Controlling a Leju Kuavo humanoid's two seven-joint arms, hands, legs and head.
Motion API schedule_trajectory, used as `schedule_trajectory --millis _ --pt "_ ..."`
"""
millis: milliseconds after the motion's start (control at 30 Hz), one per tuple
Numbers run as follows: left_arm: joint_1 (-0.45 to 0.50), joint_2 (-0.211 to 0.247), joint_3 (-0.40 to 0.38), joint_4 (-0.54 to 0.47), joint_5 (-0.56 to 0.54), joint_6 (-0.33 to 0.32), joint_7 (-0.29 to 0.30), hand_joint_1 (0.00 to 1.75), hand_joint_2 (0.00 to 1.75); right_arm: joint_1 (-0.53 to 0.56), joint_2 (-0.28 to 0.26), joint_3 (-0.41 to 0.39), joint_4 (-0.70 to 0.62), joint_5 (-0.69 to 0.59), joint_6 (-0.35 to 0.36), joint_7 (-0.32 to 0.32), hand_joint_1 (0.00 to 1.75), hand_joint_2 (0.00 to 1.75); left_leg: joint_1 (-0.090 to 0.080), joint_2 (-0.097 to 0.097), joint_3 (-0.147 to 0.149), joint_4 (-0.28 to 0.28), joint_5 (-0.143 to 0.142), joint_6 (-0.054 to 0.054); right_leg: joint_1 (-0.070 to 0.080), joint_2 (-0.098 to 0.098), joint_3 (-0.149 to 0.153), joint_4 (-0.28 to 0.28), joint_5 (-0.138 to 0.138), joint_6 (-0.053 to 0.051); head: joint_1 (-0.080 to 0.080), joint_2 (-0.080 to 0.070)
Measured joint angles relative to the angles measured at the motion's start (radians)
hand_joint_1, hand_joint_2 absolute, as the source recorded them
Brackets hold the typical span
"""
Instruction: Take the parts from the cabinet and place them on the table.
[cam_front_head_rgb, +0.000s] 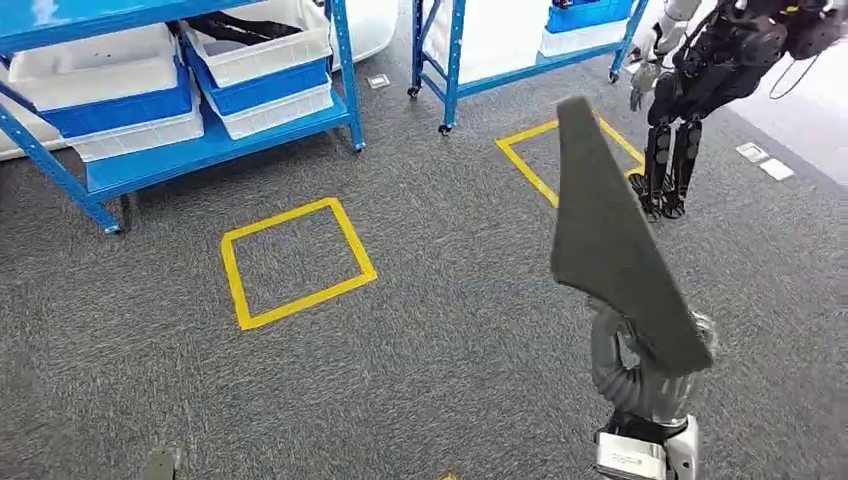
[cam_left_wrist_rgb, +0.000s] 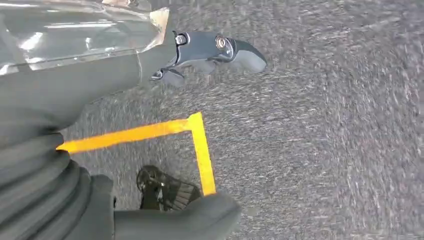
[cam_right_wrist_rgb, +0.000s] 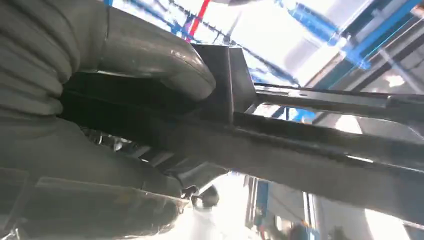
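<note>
Right hand (cam_front_head_rgb: 640, 375): wrapped round the grey panel (cam_front_head_rgb: 610, 240), which is held upright.
Left hand (cam_left_wrist_rgb: 210, 52): hanging, apparently empty; fingers unclear.
Carry: panel should be kept level until the table is reached.

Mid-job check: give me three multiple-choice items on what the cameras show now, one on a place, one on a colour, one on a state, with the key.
1. Where does the dark part sit?
A. In a white bin on the rack
B. Held up by the right hand
C. Flat on the carpet

2. What colour is the tape square on the carpet?
A. Yellow
B. Red
C. White

3. What is the left hand doing?
A. Gripping a white bin
B. Pinching the tape
C. Holding nothing

Key: 1 B, the head view shows the part standing up from the right hand at the end of the right arm. 2 A, the square's outline is plainly yellow against the grey carpet. 3 C, the left wrist view shows the fingers over bare carpet with nothing in them.
</note>
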Motion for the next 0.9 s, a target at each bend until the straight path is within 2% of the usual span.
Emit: schedule_trajectory --millis 33,67,100,133,167,200,233,267,300,367,400,433,467,500,533,567,600,633,700,733,767,800,833,900 --pt "0.004 0.002 0.0 0.0 0.0 -0.002 0.001 0.0 1.75 0.006 0.0 -0.002 -0.003 0.009 -0.003 0.004 1.75 1.75 -0.002 0.015 -0.001 0.0 0.0 0.0 -0.001 -0.005 -0.036 0.081 -0.032 0.0 0.0 0.0" --pt "0.006 0.005 0.0 0.0 -0.002 -0.006 0.001 0.0 1.75 0.017 0.0 -0.004 -0.008 0.019 -0.005 0.009 1.75 1.75 -0.002 0.03 -0.003 0.001 0.0 0.0 -0.001 -0.007 -0.06 0.139 -0.048 0.004 0.001 0.0" --pt "0.006 0.005 0.0 0.0 -0.006 -0.006 0.002 0.0 1.75 0.029 0.0 -0.007 -0.015 0.028 -0.006 0.017 1.75 1.75 -0.002 0.043 -0.003 0.001 0.0 0.0 -0.002 -0.008 -0.059 0.148 -0.045 0.011 0.0 0.0" --pt "0.006 0.005 0.0 0.0 -0.013 -0.006 0.003 0.0 1.75 0.04 -0.001 -0.011 -0.023 0.039 -0.007 0.022 1.75 1.75 -0.002 0.055 -0.003 0.001 0.0 0.0 -0.002 -0.01 -0.031 0.109 -0.03 0.021 0.001 0.0" --pt "0.006 0.005 0.0 0.0 -0.017 -0.005 0.005 0.0 1.75 0.048 -0.002 -0.015 -0.034 0.052 -0.007 0.03 1.75 1.75 -0.002 0.068 -0.002 0.001 -0.001 -0.002 -0.004 -0.018 0.018 0.027 -0.001 0.031 0.001 0.0" --pt "0.005 0.004 0.0 0.0 -0.021 -0.002 0.005 0.0 1.75 0.052 -0.002 -0.017 -0.043 0.057 -0.007 0.035 1.75 1.75 -0.002 0.08 0.001 0.002 -0.003 -0.004 -0.006 -0.042 0.078 -0.078 0.03 0.039 0.002 0.0" --pt "0.005 0.004 0.0 0.0 -0.021 0.0 0.005 0.0 1.75 0.057 -0.002 -0.018 -0.052 0.062 -0.007 0.037 1.75 1.75 -0.006 0.09 0.005 0.004 -0.006 -0.01 -0.006 -0.099 0.13 -0.166 0.05 0.04 0.002 0.0" --pt "0.006 0.005 0.0 0.0 -0.019 0.0 0.005 0.0 1.75 0.059 -0.001 -0.019 -0.061 0.066 -0.006 0.04 1.75 1.75 -0.015 0.101 0.006 0.007 -0.011 -0.018 0.004 -0.121 0.139 -0.18 0.055 0.028 0.001 0.0" --pt "0.005 0.003 0.0 0.0 -0.015 -0.002 0.006 0.0 1.75 0.065 0.001 -0.019 -0.07 0.068 -0.006 0.043 1.75 1.75 -0.016 0.107 0.008 0.006 -0.011 -0.022 0.002 -0.1 0.131 -0.179 0.058 0.016 -0.004 0.0" --pt "0.004 -0.001 0.0 0.0 -0.011 -0.018 0.011 0.0 1.75 0.078 0.0 -0.024 -0.083 0.075 -0.005 0.048 1.75 1.75 -0.013 0.13 0.013 0.005 -0.01 -0.028 0.006 -0.078 0.124 -0.176 0.061 0.007 -0.004 0.0" --pt "0.003 -0.003 0.0 0.0 -0.011 -0.033 0.009 0.0 1.75 0.082 0.0 -0.026 -0.092 0.082 -0.003 0.051 1.75 1.75 -0.011 0.144 0.013 0.006 -0.015 -0.036 -0.002 -0.064 0.125 -0.18 0.066 -0.003 -0.003 0.0" --pt "0.0 -0.004 0.0 0.0 -0.011 -0.044 0.006 0.0 1.75 0.088 0.002 -0.027 -0.1 0.09 -0.001 0.054 1.75 1.75 -0.003 0.103 0.006 0.021 -0.033 -0.044 -0.012 -0.05 0.125 -0.182 0.07 -0.009 -0.005 0.0" --pt "-0.001 -0.007 0.0 0.0 -0.014 -0.045 0.004 0.0 1.75 0.089 0.004 -0.032 -0.109 0.097 -0.001 0.056 1.75 1.75 0.0 0.047 -0.012 0.07 -0.072 -0.044 -0.014 -0.042 0.122 -0.182 0.073 -0.022 -0.008 0.0" --pt "0.0 -0.009 -0.001 0.0 -0.019 -0.044 0.003 0.0 1.75 0.091 0.007 -0.036 -0.113 0.105 0.001 0.061 1.75 1.75 0.001 0.016 -0.046 0.151 -0.12 -0.046 -0.013 -0.03 0.12 -0.182 0.075 -0.027 -0.01 0.0" --pt "0.001 -0.009 -0.001 0.0 -0.022 -0.041 0.004 0.0 1.75 0.095 0.009 -0.039 -0.118 0.111 0.003 0.063 1.75 1.75 0.0 0.003 -0.083 0.237 -0.159 -0.048 -0.011 -0.017 0.118 -0.182 0.076 -0.028 -0.011 0.0" --pt "0.002 -0.009 -0.001 0.0 -0.023 -0.039 0.004 0.0 1.75 0.101 0.01 -0.042 -0.121 0.113 0.003 0.065 1.75 1.75 0.001 -0.002 -0.116 0.309 -0.183 -0.048 -0.008 -0.002 0.116 -0.181 0.077 -0.03 -0.011 0.0" --pt "0.002 -0.01 -0.001 0.0 -0.024 -0.039 0.004 0.0 1.75 0.105 0.011 -0.045 -0.122 0.116 0.004 0.065 1.75 1.75 0.001 -0.002 -0.129 0.334 -0.181 -0.049 -0.007 0.012 0.116 -0.181 0.078 -0.03 -0.011 0.0" --pt "0.001 -0.011 -0.001 0.0 -0.026 -0.039 0.004 0.0 1.75 0.109 0.011 -0.047 -0.124 0.118 0.004 0.065 1.75 1.75 0.001 -0.003 -0.117 0.308 -0.152 -0.047 -0.007 0.028 0.116 -0.179 0.078 -0.029 -0.01 0.0" --pt "-0.001 -0.011 -0.001 0.0 -0.041 -0.027 0.009 0.0 1.75 0.111 0.013 -0.05 -0.131 0.125 0.005 0.066 1.75 1.75 0.005 -0.017 -0.043 0.155 -0.062 -0.043 -0.008 0.058 0.117 -0.172 0.079 -0.028 -0.011 0.0" --pt "-0.002 -0.011 -0.001 0.0 -0.049 -0.017 0.013 0.0 1.75 0.113 0.013 -0.051 -0.134 0.13 0.005 0.066 1.75 1.75 0.01 -0.051 -0.004 0.074 -0.026 -0.041 -0.008 0.07 0.115 -0.168 0.078 -0.027 -0.011 0.0" --pt "-0.004 -0.011 -0.002 0.0 -0.055 -0.011 0.014 0.0 1.75 0.115 0.014 -0.053 -0.137 0.133 0.005 0.066 1.75 1.75 0.015 -0.107 0.009 0.045 -0.043 -0.04 -0.004 0.081 0.109 -0.164 0.08 -0.022 -0.01 0.0" --pt "-0.006 -0.011 -0.002 0.0 -0.058 -0.006 0.014 0.0 1.75 0.114 0.015 -0.057 -0.139 0.137 0.005 0.066 1.75 1.75 0.014 -0.104 0.007 0.033 -0.041 -0.039 0.0 0.094 0.099 -0.158 0.081 -0.015 -0.007 0.0" --pt "-0.006 -0.011 -0.003 0.0 -0.062 0.001 0.014 0.0 1.75 0.118 0.017 -0.06 -0.142 0.14 0.005 0.066 1.75 1.75 0.007 -0.092 0.005 0.036 -0.038 -0.035 -0.008 0.104 0.092 -0.16 0.088 -0.005 -0.01 0.0" --pt "-0.006 -0.011 -0.003 0.0 -0.062 0.002 0.013 0.0 1.75 0.118 0.017 -0.06 -0.143 0.14 0.005 0.066 1.75 1.75 0.007 -0.091 0.005 0.036 -0.038 -0.035 -0.009 0.106 0.091 -0.16 0.088 -0.004 -0.01 0.0"
